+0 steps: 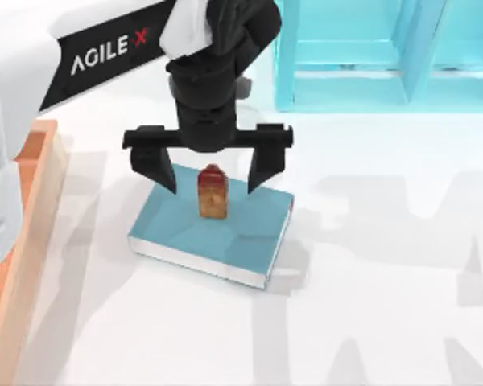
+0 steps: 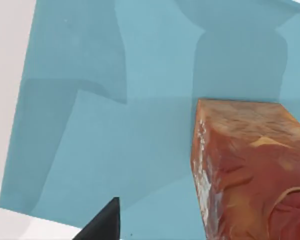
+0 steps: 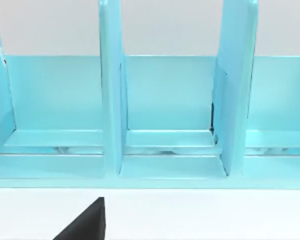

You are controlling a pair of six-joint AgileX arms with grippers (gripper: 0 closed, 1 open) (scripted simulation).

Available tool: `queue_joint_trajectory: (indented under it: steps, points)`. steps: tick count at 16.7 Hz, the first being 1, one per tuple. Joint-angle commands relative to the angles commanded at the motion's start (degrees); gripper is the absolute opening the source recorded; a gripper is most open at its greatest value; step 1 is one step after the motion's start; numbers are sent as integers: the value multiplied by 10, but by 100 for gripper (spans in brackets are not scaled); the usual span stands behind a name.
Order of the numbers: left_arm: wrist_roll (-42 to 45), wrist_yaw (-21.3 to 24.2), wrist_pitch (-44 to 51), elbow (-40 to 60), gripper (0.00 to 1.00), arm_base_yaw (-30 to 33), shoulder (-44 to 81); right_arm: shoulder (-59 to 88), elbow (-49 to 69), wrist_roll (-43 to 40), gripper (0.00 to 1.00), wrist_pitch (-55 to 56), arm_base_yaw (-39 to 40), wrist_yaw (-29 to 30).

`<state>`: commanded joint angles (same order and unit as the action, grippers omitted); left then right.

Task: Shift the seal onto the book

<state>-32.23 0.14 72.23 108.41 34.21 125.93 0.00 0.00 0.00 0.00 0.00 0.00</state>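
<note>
On the white table point(image 1: 370, 322), blocky seal point(image 1: 212, 193) tops flat book point(image 1: 225, 237), left tool point(image 1: 211, 173) spread wide.

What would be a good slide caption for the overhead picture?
Left gripper, fingers spread wide, hovers over the seal standing upright on the teal book.

rendered simulation tabletop: plain white table point(image 1: 386, 322), light-blue shelf unit point(image 1: 370, 56)

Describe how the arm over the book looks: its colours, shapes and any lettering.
The left arm has a white shell with a black band bearing white "AGILE" lettering and a red X. Its wrist section is black and rounded. The left gripper is black: a straight crossbar with two tapering, pointed fingers.
</note>
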Motion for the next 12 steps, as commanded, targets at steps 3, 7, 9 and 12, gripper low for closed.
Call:
queue_joint_trajectory:
  steps: [3,7,9,12]
  points:
    - [0,0,0,0,100,0,0,0,0,0,100,0,0,0]
    - [0,0,10,10,100,0,1,0,0,0,100,0,0,0]
    - [-1,0,42,42,100,0,1,0,0,0,100,0,0,0]
    - [0,0,67,67,100,0,-1,0,0,0,100,0,0,0]
